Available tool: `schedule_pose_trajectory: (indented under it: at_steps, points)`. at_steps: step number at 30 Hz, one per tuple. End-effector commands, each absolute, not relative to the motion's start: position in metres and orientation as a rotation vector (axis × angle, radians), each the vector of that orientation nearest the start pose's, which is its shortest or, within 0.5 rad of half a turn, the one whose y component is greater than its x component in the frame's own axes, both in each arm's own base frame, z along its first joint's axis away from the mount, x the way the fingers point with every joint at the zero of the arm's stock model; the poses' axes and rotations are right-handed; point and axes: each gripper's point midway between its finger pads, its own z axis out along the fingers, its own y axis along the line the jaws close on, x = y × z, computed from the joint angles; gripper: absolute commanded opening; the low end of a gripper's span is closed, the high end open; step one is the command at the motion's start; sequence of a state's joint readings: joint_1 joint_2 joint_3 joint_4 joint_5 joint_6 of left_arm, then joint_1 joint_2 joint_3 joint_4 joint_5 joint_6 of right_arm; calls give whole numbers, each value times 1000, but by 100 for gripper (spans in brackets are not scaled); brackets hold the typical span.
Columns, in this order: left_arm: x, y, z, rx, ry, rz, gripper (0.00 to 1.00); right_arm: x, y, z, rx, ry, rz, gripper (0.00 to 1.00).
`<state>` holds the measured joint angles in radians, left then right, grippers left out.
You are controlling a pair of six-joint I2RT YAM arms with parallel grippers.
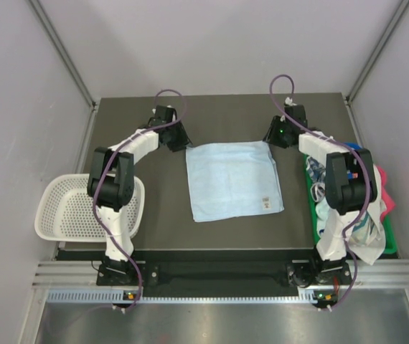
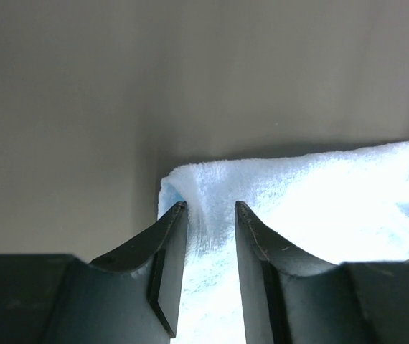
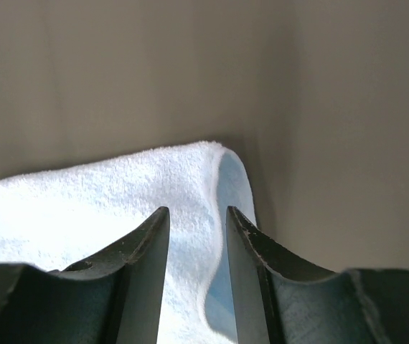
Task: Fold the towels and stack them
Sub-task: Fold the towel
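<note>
One pale blue towel (image 1: 233, 179) lies flat in the middle of the worktop (image 1: 165, 236), folded to a rough square with its edges a bit skewed to the worktop's. There's a small white tag (image 1: 267, 202) on its near right corner, but the print is too small for me to read.

My left pincer (image 2: 210, 208) is at the towel's far left corner. Its jaws are parted by a narrow gap, and the terry corner is bunched right at the tips and shows through the gap. The cloth looks loose to me, not clamped.

My right pincer (image 3: 197, 211) is at the far right corner, much the same. Its jaws are parted with the tips over the cloth, and a bluer under-layer peeks out along the edge just beside the right-hand finger.

Both arms reach out from the near edge, with the wrists angled down at the towel's far edge, one per corner.

On the right, a green tray (image 1: 392, 244) sits at the worktop edge, heaped with more towels. A pink one (image 1: 382, 179) and a white printed one (image 1: 366, 231) are on top, partly hidden behind the right arm.

On the left, a white mesh basket (image 1: 50, 215) overhangs the worktop edge, just beside the left arm.
</note>
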<state>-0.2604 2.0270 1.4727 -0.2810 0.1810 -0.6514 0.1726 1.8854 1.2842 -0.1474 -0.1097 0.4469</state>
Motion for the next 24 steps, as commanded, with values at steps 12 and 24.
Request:
schedule_pose_trajectory:
  at_steps: [12, 24]
  points:
    - [489, -166, 93, -441, 2433, -537, 44, 500, 129, 65, 289, 2409, 470, 36]
    - [490, -175, 94, -499, 2409, -694, 52, 510, 114, 60, 347, 2417, 489, 2]
